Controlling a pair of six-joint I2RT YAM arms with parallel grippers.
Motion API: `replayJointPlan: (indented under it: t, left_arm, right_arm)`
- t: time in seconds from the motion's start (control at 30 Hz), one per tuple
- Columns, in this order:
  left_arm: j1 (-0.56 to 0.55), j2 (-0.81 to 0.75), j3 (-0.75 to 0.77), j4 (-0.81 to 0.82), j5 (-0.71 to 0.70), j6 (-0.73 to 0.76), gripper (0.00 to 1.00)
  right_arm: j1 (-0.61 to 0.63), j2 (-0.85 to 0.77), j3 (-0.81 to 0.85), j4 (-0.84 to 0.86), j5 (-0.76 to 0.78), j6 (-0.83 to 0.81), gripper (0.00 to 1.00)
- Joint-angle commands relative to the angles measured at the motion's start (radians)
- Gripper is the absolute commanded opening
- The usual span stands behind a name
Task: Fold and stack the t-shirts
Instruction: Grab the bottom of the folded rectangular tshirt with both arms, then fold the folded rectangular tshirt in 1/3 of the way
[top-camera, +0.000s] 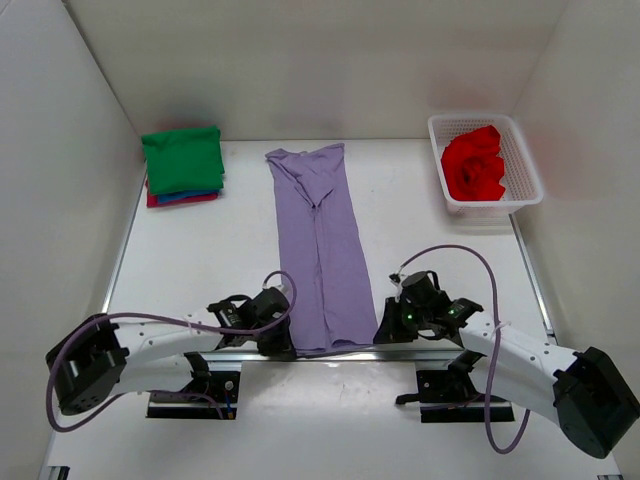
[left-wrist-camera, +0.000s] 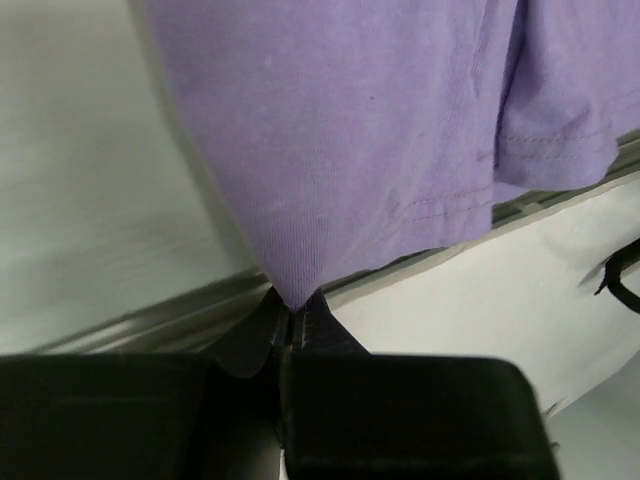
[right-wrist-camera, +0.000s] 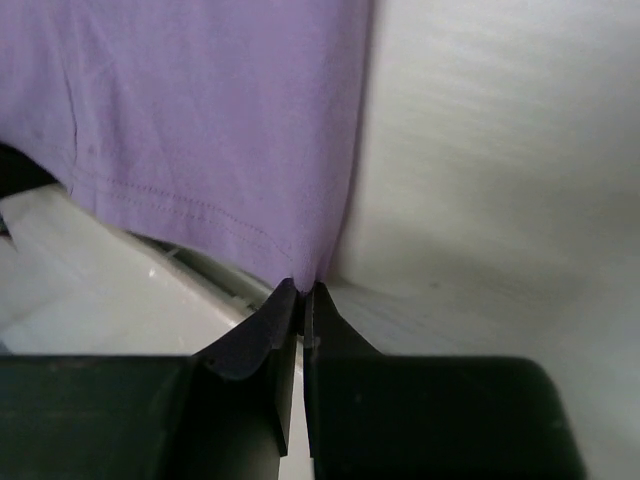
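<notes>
T-shirt stack (top-camera: 182, 165) sits folded far-left on the desk (top-camera: 430, 250). The purple tee (top-camera: 325, 250) lies mid-desk as a long strip, not yet cross-folded, both arms' jaws pinching its near corners. A red tee (top-camera: 473, 165) lies unfolded in the basket (top-camera: 528, 190).

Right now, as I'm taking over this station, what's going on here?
Both arms are working the lavender t-shirt, which is folded into a long strip. The left gripper and right gripper are each pinched shut on a near hem corner. A folded stack topped by a green t-shirt sits far left. A red t-shirt lies crumpled in the white basket.
</notes>
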Motion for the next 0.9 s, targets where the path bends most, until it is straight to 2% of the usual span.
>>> replayJointPlan:
  t: [0.0,0.2,0.3,0.37,0.63,0.87]
  left_arm:
    - [0.006,-0.084,0.021,-0.125,-0.038,0.014,0.0]
    - [-0.004,-0.185,-0.005,-0.193,0.031,-0.029,0.0]
    - [0.015,-0.192,0.027,-0.251,0.038,-0.003,0.0]
    - [0.045,-0.193,0.111,-0.294,0.034,0.029,0.0]
    - [0.392,-0.074,0.3,-0.359,0.136,0.311,0.0]
    - [0.486,0.158,0.469,-0.32,0.192,0.415,0.0]
  right_arm:
    - [0.07,-0.03,0.057,-0.043,-0.03,0.025,0.01]
    - [0.182,-0.019,0.106,-0.064,-0.028,0.112,0.0]
    - [0.188,0.016,0.143,-0.066,-0.047,0.111,0.0]
    - [0.158,0.054,0.207,-0.116,-0.059,0.066,0.0]
    - [-0.092,0.229,0.457,-0.279,-0.165,-0.184,0.0]
    - [-0.19,0.442,0.675,-0.325,-0.179,-0.316,0.0]
